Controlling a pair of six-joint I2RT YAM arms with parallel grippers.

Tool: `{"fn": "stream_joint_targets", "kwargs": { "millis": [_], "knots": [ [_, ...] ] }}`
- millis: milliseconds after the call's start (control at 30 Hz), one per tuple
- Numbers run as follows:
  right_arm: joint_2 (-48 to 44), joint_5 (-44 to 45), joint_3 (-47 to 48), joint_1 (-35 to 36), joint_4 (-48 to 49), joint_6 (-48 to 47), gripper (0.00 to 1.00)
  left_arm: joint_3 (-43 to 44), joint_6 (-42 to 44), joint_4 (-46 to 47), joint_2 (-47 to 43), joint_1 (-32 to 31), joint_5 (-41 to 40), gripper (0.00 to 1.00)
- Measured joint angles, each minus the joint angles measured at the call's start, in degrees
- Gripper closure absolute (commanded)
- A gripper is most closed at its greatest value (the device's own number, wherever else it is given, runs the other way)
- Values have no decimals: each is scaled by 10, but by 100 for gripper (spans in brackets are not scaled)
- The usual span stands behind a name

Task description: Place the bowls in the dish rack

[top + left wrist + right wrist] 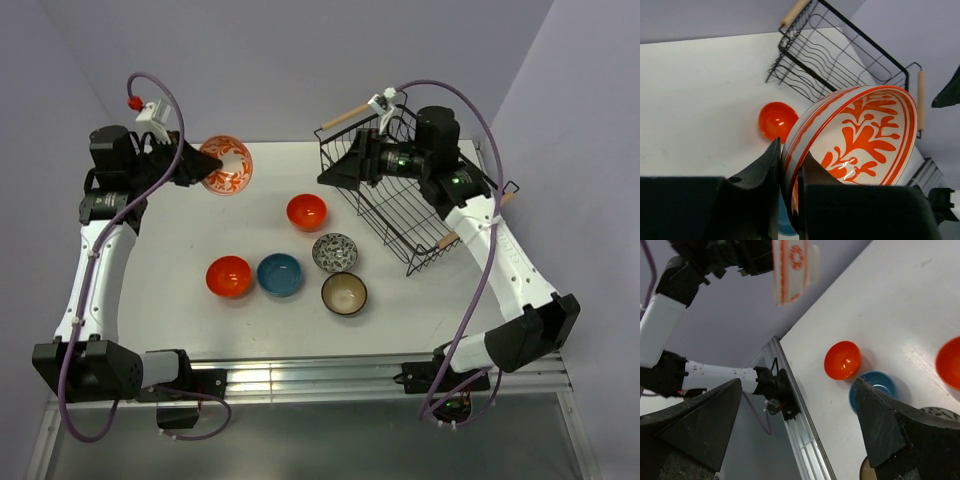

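My left gripper is shut on the rim of the orange-and-white patterned bowl and holds it tilted above the table's far left; in the left wrist view the bowl sits between my fingers. My right gripper is open and empty at the left edge of the black wire dish rack, which holds no bowls. On the table lie two orange bowls, a blue bowl, a grey-and-white patterned bowl and a brown bowl with beige inside.
The rack's wooden handles stick out at its far and near ends. The right arm lies across the rack's right side. The table's metal front rail runs between the arm bases. Walls stand close behind and to the right.
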Motion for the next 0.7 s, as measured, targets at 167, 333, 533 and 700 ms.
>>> {"fn": "stream_joint_targets", "kwargs": {
  "millis": [167,333,533,700],
  "knots": [
    [25,16,12,69,3,-17,0,-96,-44,58,-22,-13,43,100],
    [77,27,45,116,0,-22,0,-140,-72,98,-39,-43,72,100],
    [111,42,54,157,-4,-20,0,-165,-104,152,-70,-57,97,100],
    [122,33,55,167,-2,-2,0,-198,-129,196,-91,-60,106,100]
  ]
}}
